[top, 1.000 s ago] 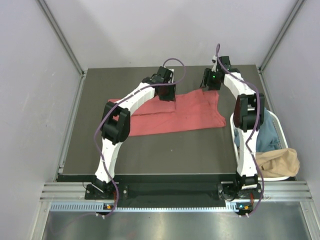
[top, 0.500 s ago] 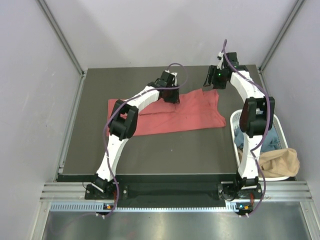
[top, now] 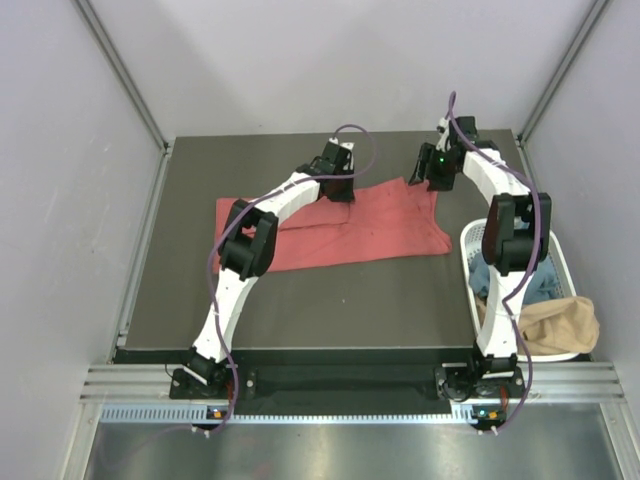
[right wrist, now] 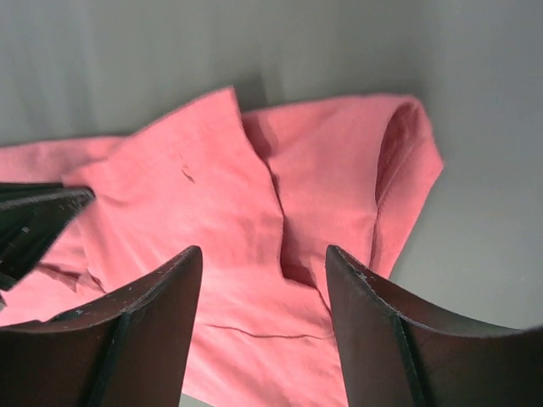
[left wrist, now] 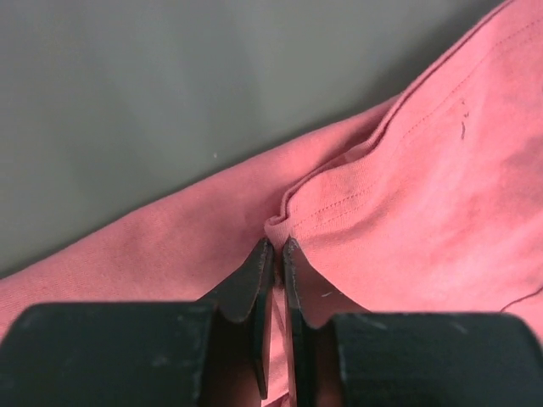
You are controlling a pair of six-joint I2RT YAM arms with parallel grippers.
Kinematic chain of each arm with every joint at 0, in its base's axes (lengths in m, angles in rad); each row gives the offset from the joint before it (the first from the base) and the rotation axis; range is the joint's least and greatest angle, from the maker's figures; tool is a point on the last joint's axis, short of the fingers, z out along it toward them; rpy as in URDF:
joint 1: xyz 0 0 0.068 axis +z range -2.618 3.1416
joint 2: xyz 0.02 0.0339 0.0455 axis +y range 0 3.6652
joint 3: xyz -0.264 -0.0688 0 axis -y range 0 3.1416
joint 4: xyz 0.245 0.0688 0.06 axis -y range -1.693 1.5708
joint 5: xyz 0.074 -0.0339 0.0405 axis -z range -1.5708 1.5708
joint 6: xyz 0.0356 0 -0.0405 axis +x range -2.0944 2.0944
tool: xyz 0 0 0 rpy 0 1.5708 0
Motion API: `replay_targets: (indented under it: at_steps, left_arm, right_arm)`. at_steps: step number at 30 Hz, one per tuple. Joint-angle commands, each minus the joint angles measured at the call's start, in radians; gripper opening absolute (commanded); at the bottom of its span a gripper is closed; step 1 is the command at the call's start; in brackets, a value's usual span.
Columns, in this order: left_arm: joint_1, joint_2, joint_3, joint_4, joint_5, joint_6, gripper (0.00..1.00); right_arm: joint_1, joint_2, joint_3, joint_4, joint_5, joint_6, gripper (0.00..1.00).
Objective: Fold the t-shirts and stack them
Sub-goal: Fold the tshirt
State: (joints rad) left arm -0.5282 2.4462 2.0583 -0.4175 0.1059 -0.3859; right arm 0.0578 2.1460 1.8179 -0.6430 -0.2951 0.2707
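Locate white basket (top: 566,262) at right edge of table (top: 330,300), toward near corner, with tan t-shirt (top: 555,325) draped over near rim and blue t-shirt (top: 535,272) inside. Find coral-red t-shirt (top: 380,228) spread flat on far half of table. Note left gripper (left wrist: 277,244) pinched closed on a fold at far hem. Note right gripper (right wrist: 263,253) spread wide, holding nothing, above right far sleeve.

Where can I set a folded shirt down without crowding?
The widest bare table is the near strip between the coral-red shirt and the near edge. A smaller patch is at the far left corner. Crowded: the shirt's far edge under the left arm and right arm, and beside the basket.
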Motion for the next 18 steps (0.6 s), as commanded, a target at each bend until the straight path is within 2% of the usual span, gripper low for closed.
replay_targets:
  at_steps: [1,3,7,8,13,18]
  left_arm:
    - [0.004,-0.046,0.036,0.048,-0.06,0.019,0.11]
    - [0.004,-0.049,0.033,0.046,-0.069,0.016,0.11]
    - [0.004,-0.026,0.066,-0.016,-0.08,0.012,0.18]
    - [0.004,-0.023,0.074,-0.029,-0.075,0.009,0.26]
    - [0.004,-0.088,0.03,-0.049,-0.071,0.01,0.43]
    - [0.02,-0.205,-0.004,-0.131,-0.097,0.015,0.47]
  right_arm:
    - [-0.003,-0.075,-0.031,0.026,-0.025,0.015,0.61]
    - [-0.004,-0.083,-0.049,0.029,-0.032,0.019,0.61]
    - [-0.003,-0.106,-0.08,0.028,-0.045,0.033,0.61]
    - [-0.003,-0.112,-0.086,0.022,-0.044,0.039,0.61]
    - [-0.003,-0.155,-0.114,-0.064,-0.006,0.073,0.61]
    - [0.022,-0.227,-0.147,-0.173,0.059,0.067,0.62]
